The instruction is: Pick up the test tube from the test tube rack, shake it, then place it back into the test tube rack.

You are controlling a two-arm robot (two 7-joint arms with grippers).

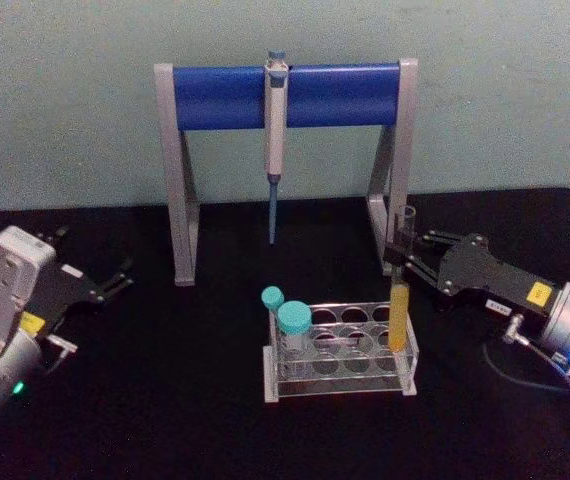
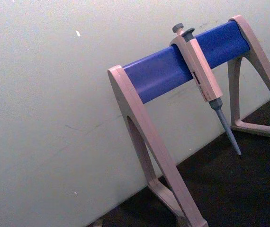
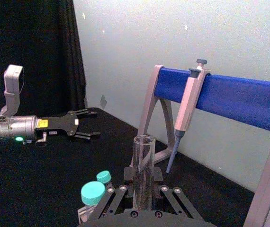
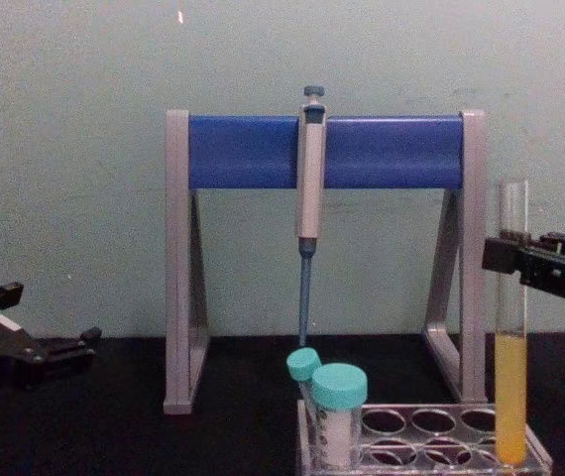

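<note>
The test tube (image 1: 399,320) is held upright over the right end of the clear test tube rack (image 1: 340,385), with yellow-orange liquid in its lower part. My right gripper (image 1: 402,258) comes in from the right and is shut on the test tube's upper part, above the liquid. From the right wrist, the test tube (image 3: 143,170) rises between the two finger pads (image 3: 128,176), which press its sides. The chest view shows the test tube (image 4: 511,397) with its bottom at the top of the rack (image 4: 431,436). My left gripper (image 1: 115,280) rests open at the table's left, far from the rack.
Two teal-capped tubes (image 1: 293,320) stand at the rack's left end. Behind the rack stands a grey-and-blue pipette stand (image 1: 285,95) with a pipette (image 1: 275,120) hanging from its bar. The stand's right leg (image 1: 390,200) is just behind the test tube.
</note>
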